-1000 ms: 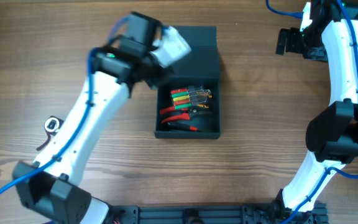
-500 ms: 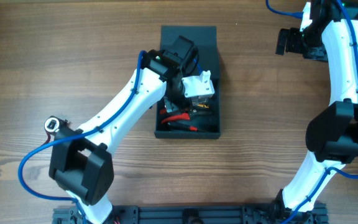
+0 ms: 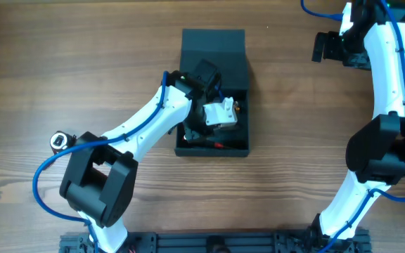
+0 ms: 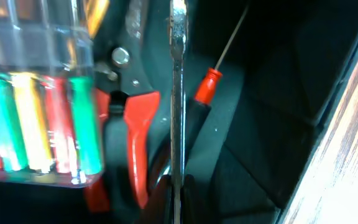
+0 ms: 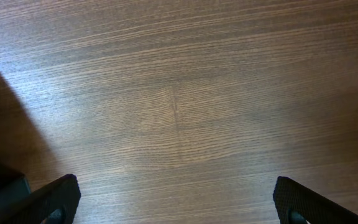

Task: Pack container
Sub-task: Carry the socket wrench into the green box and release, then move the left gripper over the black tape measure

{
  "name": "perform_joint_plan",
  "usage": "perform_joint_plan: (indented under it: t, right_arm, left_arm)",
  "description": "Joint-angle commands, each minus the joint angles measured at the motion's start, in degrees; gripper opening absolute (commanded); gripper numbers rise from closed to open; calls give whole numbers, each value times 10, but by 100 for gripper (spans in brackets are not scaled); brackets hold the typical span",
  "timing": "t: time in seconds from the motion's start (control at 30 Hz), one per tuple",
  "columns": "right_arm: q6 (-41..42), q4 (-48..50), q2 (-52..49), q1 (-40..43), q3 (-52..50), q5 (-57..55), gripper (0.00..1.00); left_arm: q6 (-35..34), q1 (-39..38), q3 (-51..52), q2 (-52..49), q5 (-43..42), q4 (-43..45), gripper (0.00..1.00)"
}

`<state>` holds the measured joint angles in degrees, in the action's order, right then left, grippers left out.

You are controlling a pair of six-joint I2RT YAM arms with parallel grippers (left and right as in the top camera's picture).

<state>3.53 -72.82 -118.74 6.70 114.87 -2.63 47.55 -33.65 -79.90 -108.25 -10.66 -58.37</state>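
Overhead, we see the container mid-table, lid open flat, left gripper inside it, pinching a thin metal tool beside red pliers. The right gripper hangs spread wide, well apart. We judge placing is underway; next, the jaws must part and the arm lift clear of the walls.

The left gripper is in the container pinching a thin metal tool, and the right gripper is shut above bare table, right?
Not quite. The right gripper is open: the right wrist view shows its jaws wide apart above the table. The left gripper is in the container pinching the metal tool.
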Motion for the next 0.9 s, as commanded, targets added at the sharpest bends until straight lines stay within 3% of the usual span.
perform_joint_plan:
  t: [0.0,0.07,0.23,0.47,0.6,0.67,0.77,0.87]
  right_arm:
    - [-5,-3,-3,0,-1,1,100]
    - [-5,-4,-3,0,-1,0,100]
    - [-5,-4,-3,0,-1,1,100]
    - [-5,-4,-3,0,-1,1,100]
    - [-5,-4,-3,0,-1,1,100]
    - [-6,-4,-3,0,-1,1,100]
    - [-9,-4,-3,0,-1,1,100]
    - [-19,-4,-3,0,-1,1,100]
  left_arm:
    - [0,-2,18,-7,-17,6,27]
    - [0,-2,20,-7,-18,7,33]
    - [0,-2,20,-7,-17,9,58]
    - [-24,-2,-30,-1,37,17,65]
    - [-52,-1,-105,12,107,-12,76]
    - [-82,7,-151,19,153,-37,82]
    - [-165,43,-232,30,196,-98,99]
    - [-287,114,-309,40,200,-174,100]
